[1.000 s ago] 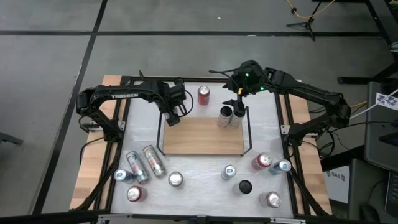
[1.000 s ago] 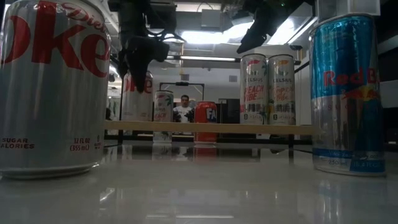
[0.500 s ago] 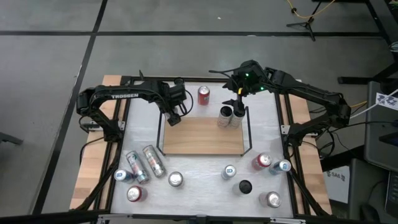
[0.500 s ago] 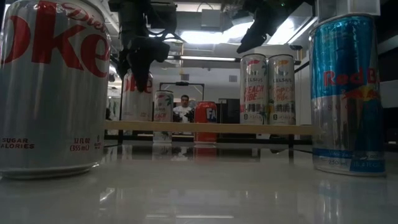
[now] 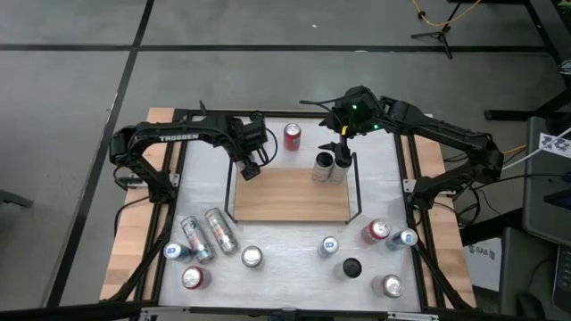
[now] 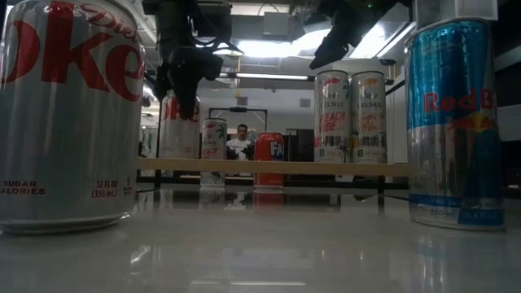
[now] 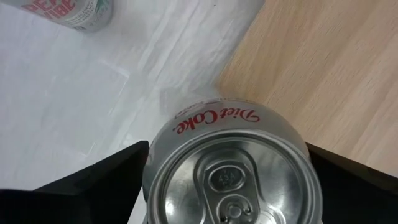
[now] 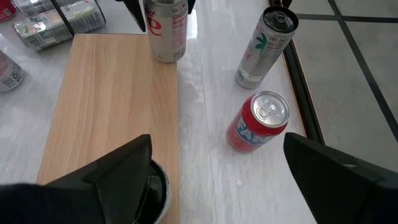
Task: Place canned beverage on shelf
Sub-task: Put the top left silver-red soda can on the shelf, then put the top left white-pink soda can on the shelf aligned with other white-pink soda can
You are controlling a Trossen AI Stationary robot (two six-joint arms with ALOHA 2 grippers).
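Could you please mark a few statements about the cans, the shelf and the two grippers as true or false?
1. Two tall cans stand side by side on the shelf. True.
2. The red can stands on the shelf. False: it stands on the white table, beyond the shelf.
3. The left gripper has its fingers on either side of a Diet Coke can. True.
4. Every can at the table's front stands upright. False: two cans lie on their sides.
5. The right gripper holds a can. False: it is open and empty.
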